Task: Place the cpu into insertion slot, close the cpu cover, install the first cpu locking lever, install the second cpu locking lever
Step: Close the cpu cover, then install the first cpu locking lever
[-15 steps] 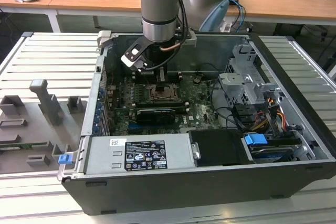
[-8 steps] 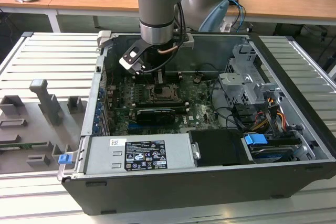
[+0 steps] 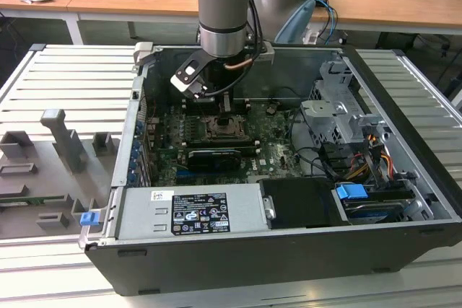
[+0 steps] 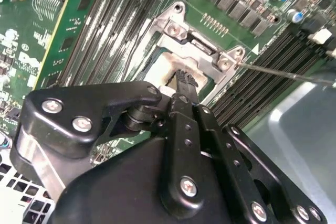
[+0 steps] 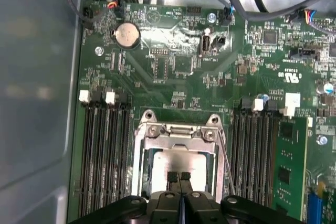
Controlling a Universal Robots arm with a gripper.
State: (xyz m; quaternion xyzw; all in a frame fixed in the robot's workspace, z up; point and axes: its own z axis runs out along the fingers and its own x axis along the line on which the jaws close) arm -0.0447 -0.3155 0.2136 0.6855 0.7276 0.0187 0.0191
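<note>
Black jaws, pressed shut on nothing, hung directly over the dull silver square cpu (image 5: pixel 160 167), which sat framed by the flat thin silver cpu cover (image 5: pixel 178 140).

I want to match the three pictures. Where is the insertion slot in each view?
Exterior view: the insertion slot sits mid-board in the open case, under the arm.
First wrist view: its silvery rim lies between the memory slots, just past the claw.
Second wrist view: its rim shows just past the claw's tip.
Shared landmark: the claw, at the slot in every view.
</note>
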